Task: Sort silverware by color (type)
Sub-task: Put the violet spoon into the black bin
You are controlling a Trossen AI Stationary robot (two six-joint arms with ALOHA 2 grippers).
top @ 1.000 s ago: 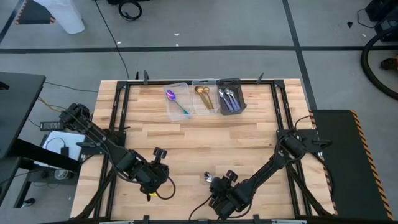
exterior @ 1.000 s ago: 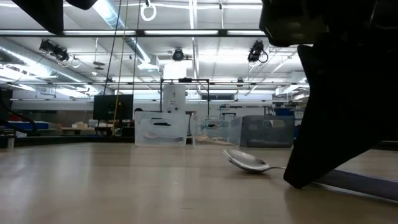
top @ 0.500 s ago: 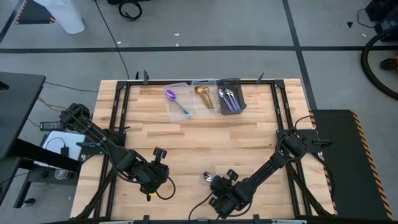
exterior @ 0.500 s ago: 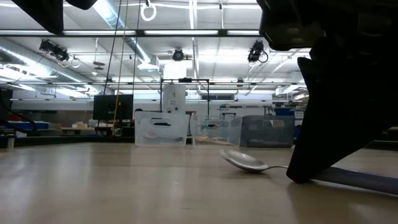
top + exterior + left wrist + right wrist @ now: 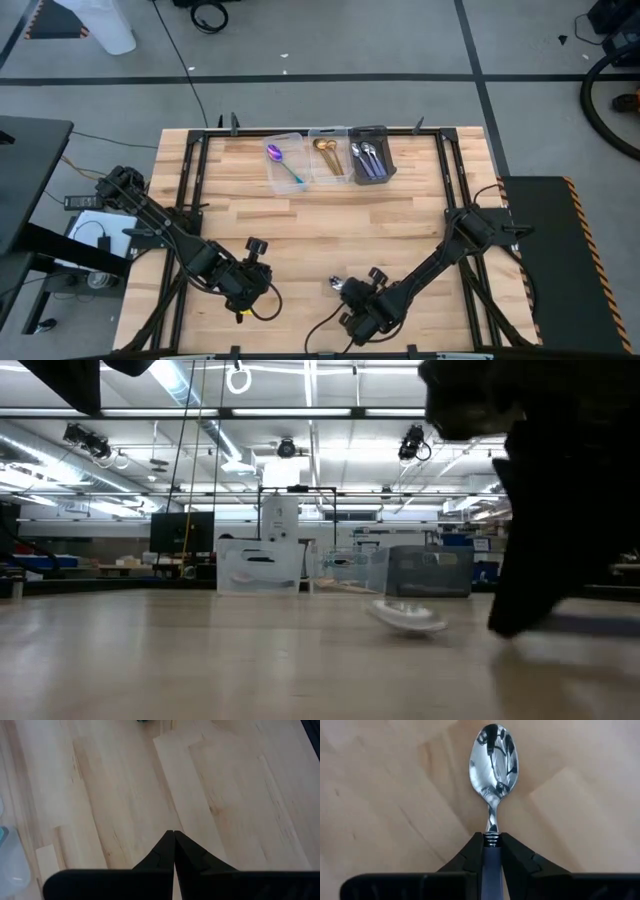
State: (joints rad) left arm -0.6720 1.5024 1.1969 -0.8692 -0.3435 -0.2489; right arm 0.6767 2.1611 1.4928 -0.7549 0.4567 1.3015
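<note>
While the left tool (image 5: 262,272) idles pinched together, the right tool (image 5: 492,851) clamps a silver spoon (image 5: 493,762) near the worktop's (image 5: 420,215) front edge; next, carry it to the far bins (image 5: 329,157).

Bright overhead light — blurred low foreground

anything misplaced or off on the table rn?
Nothing stands out. The only piece outside the bins is the silver spoon, and the right hand is shut on its handle near the table's front edge. The three bins sit in a neat row at the back; left hand is shut, empty.
</note>
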